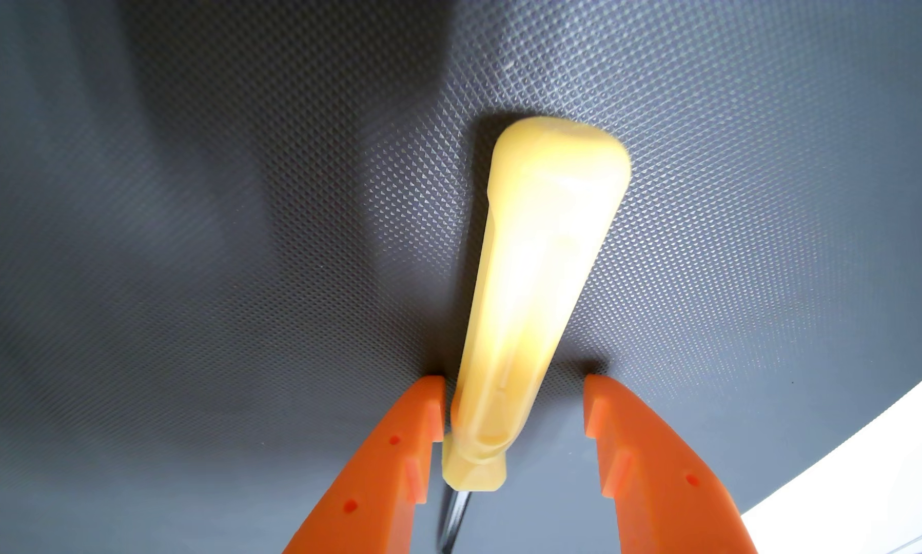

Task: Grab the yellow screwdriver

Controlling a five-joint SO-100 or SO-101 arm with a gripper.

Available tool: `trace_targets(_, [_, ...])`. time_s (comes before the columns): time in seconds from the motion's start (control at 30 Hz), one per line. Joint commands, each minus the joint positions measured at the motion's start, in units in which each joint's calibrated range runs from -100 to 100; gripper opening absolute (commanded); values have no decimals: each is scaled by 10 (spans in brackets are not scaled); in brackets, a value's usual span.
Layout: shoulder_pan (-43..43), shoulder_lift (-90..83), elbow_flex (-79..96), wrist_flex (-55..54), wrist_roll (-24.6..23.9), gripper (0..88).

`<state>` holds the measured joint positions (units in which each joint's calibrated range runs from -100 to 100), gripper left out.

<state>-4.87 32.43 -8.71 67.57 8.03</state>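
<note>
In the wrist view the yellow screwdriver (533,298) is seen lying on the dark textured mat (234,239), handle running from frame centre toward the lower middle, metal shaft leaving at the bottom edge. The orange gripper (514,389) is held w/ fingers apart, straddling the narrow end of the handle. The left finger (394,458) appears touching or nearly touching it; the right finger (645,469) is clearly apart. Nothing is clamped yet. Judged: closing should be done slowly, approx. centred first, so the handle isn't shoved sideways or rolled. Tips seem at mat level, so no further descent is needed.
</note>
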Motion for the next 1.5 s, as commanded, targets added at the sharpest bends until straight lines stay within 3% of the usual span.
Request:
trace_targets(0.0, [2, -2, -8, -11, 1, 154])
trace_targets(1.47, [3, -11, 11, -36, 1, 158])
